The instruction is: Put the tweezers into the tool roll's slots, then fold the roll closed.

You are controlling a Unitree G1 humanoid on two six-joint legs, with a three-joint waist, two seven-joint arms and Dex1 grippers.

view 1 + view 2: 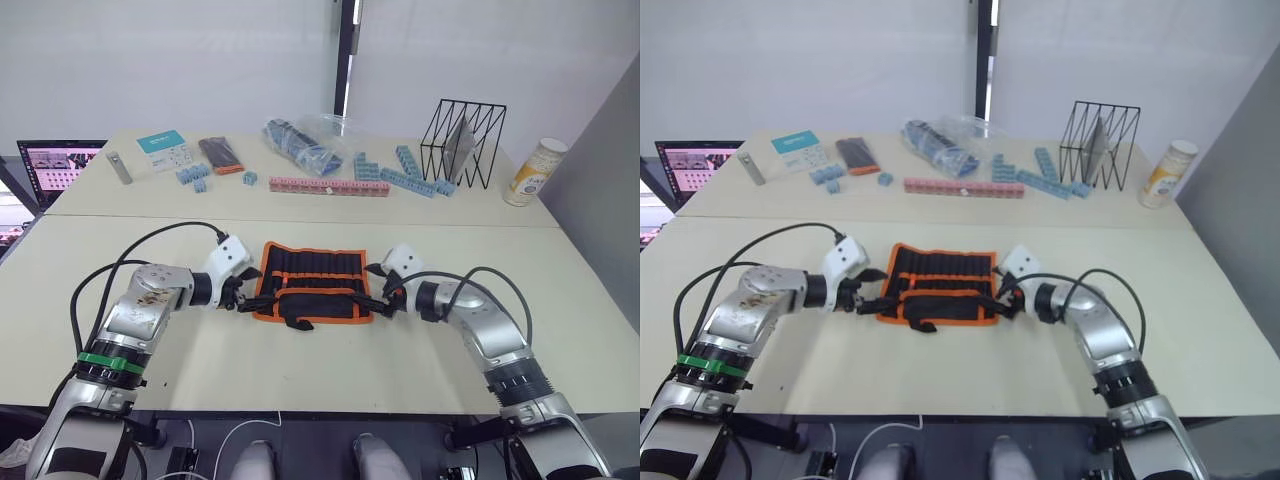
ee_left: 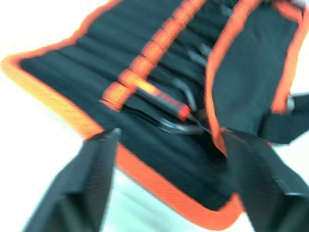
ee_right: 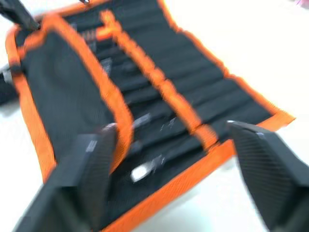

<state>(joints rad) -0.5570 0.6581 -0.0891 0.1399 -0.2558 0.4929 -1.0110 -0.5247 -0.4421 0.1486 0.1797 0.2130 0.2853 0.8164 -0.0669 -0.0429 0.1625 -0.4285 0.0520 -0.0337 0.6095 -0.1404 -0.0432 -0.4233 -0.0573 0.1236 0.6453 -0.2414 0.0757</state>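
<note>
Our left gripper (image 1: pixel 243 296) stands with its two fingers spread apart, grasping nothing; the left end of the tool roll (image 1: pixel 312 283) lies directly ahead of it, and in the left wrist view the roll's orange edge sits between the fingertips (image 2: pixel 99 159). Our right gripper (image 1: pixel 385 292) mirrors this at the opposite end, fingers likewise parted and empty, with the right edge of the roll just in front of them. The roll therefore lies between the two grippers, its long axis running from one gripper to the other, so each arm is equally near its own end.

Inward from either gripper we see the tweezers (image 2: pixel 181 108) seated in the slots (image 3: pixel 145 79) under the orange band, with a flap on our near side already turned partly over their ends.

We judge that loading is done and folding is in hand. The relation that matters is that the fold line runs along the long axis, so both grippers should close on the end edges and carry them together, lest the roll twist.
</note>
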